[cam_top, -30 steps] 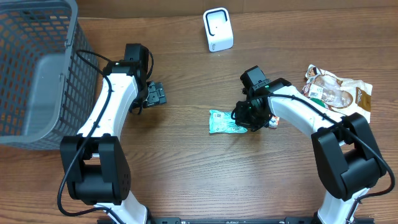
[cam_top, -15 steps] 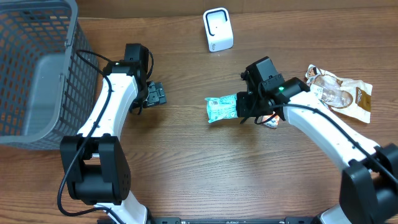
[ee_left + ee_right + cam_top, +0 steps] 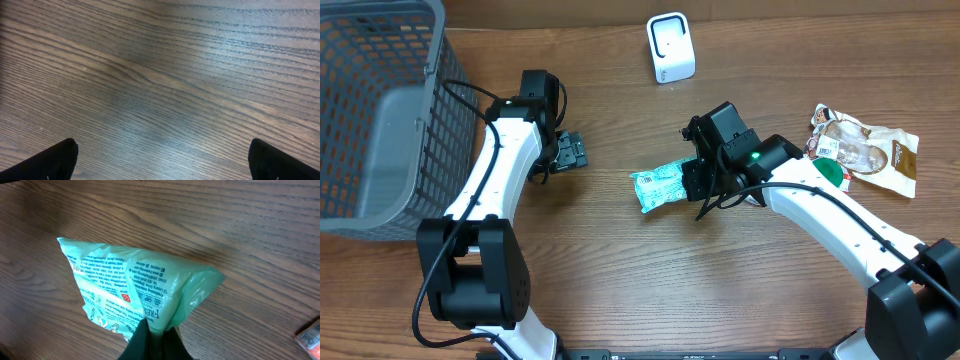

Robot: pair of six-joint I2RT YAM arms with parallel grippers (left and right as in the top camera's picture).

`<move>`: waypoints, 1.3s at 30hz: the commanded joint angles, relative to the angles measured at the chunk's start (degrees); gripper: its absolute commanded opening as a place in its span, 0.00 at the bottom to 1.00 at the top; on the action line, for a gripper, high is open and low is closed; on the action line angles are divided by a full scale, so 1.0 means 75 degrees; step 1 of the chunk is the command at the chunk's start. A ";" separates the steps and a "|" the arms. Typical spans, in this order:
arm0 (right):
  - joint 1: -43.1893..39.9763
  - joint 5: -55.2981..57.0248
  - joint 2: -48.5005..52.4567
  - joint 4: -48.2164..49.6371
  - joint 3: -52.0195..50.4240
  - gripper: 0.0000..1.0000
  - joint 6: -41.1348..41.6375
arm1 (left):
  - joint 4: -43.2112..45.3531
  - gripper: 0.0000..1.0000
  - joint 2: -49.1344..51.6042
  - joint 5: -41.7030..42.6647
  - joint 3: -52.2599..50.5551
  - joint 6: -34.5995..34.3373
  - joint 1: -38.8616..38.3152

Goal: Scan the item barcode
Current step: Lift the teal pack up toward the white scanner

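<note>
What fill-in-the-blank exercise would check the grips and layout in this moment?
1. The right arm has its jaws shut on the ____ packet.
2. The left arm holds its jaws ____ over bare table.
3. The grey basket sits on the robot's ____ side.
4. The scanner at the table's far edge is coloured ____.

Missing words: green; open; left; white.

One grey basket (image 3: 380,110) at upper left, one white scanner (image 3: 670,47) at top centre, one green packet (image 3: 660,185) mid-frame, one brown snack packet (image 3: 870,148) at right, two robot arms (image 3: 505,165).
</note>
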 commanded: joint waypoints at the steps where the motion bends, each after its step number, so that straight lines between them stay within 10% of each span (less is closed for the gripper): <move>1: 0.0023 0.0041 -0.0149 0.0073 -0.0017 0.04 -0.0245 | -0.0006 1.00 -0.0117 -0.0105 -0.0006 0.0090 -0.0012; 25: -0.0289 0.1635 -0.0256 0.1478 0.0268 0.04 -0.0906 | -0.0006 1.00 -0.0117 -0.0102 -0.0006 0.0090 -0.0012; 39: -0.0230 0.3768 -0.0551 0.4564 0.1221 0.04 -0.6231 | -0.0006 1.00 -0.0117 -0.0102 -0.0006 0.0090 -0.0012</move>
